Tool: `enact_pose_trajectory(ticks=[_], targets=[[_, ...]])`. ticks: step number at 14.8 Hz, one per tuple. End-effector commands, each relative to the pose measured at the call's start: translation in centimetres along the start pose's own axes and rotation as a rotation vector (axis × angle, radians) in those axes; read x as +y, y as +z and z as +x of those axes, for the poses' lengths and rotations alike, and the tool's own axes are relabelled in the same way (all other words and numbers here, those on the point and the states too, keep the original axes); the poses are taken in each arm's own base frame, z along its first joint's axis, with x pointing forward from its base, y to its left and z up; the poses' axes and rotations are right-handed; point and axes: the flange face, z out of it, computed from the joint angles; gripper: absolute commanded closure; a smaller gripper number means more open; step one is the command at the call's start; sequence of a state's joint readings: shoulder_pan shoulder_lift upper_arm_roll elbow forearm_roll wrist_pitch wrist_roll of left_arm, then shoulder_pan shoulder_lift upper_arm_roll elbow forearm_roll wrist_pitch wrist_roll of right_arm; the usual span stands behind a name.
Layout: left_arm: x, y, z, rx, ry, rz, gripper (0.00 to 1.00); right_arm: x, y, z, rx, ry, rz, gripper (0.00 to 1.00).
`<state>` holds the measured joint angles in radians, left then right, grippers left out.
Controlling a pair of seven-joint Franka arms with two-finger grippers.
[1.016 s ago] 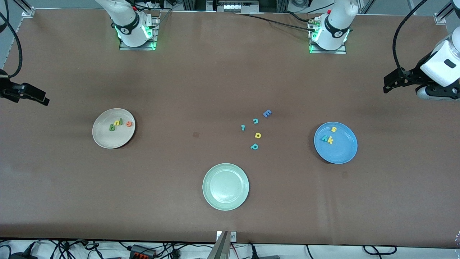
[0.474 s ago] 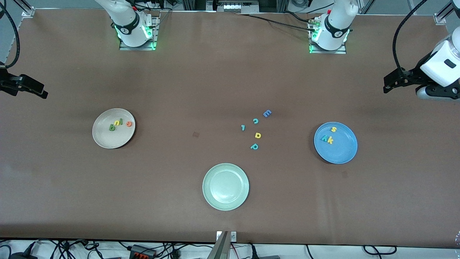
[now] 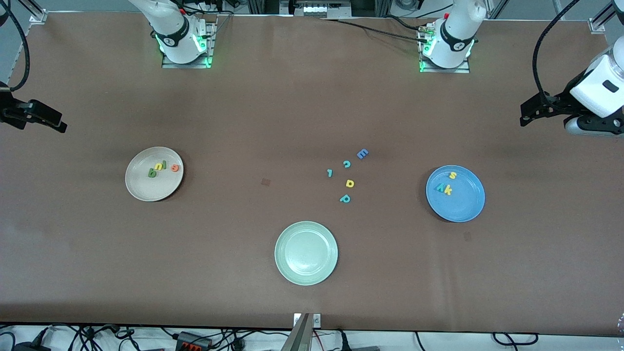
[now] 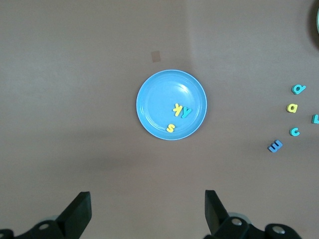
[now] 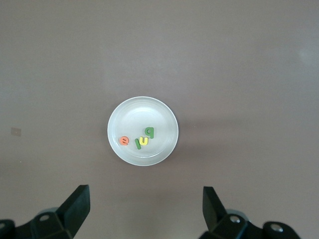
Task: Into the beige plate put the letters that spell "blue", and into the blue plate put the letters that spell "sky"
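Note:
The beige plate (image 3: 148,190) lies toward the right arm's end of the table. In it are the dark green b (image 3: 152,172), yellow u (image 3: 158,166), green l (image 3: 165,165) and orange e (image 3: 175,168). The blue plate (image 3: 463,204) lies toward the left arm's end and holds the yellow s (image 3: 453,175), teal y (image 3: 440,187) and yellow k (image 3: 448,190). My right gripper (image 5: 145,194) hangs open and empty high above the beige plate (image 5: 139,112). High over the blue plate (image 4: 159,99), my left gripper (image 4: 147,199) is open too, holding nothing.
A pale green plate (image 3: 306,253) sits nearest the front camera. Between the two filled plates lie loose letters: a blue m (image 3: 362,154), teal c (image 3: 346,164), teal l (image 3: 330,172), yellow a (image 3: 349,183) and teal p (image 3: 345,198).
The right gripper has shifted slightly upward in the front view. The left arm, the plates and the letters have not moved.

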<state>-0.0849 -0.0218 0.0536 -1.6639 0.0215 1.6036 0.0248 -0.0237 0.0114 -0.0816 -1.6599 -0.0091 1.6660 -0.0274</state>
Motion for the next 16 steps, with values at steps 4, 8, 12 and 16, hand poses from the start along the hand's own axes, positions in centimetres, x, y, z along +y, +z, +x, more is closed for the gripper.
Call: enact_pose_trajectory(ticks=[4, 8, 12, 16], targets=[[-0.2, -0.7, -0.3, 0.002, 0.012, -0.013, 0.00, -0.9, 0.2, -0.8, -0.011, -0.040, -0.038, 0.00], [-0.2, -0.7, -0.3, 0.004, 0.012, -0.013, 0.00, -1.2, 0.2, -0.8, -0.011, -0.045, -0.040, 0.00], [-0.2, -0.7, -0.3, 0.004, 0.012, -0.013, 0.00, -1.2, 0.3, -0.8, -0.012, -0.045, -0.040, 0.00], [-0.2, -0.7, -0.3, 0.002, 0.012, -0.013, 0.00, -1.2, 0.3, -0.8, -0.011, -0.046, -0.041, 0.00]])
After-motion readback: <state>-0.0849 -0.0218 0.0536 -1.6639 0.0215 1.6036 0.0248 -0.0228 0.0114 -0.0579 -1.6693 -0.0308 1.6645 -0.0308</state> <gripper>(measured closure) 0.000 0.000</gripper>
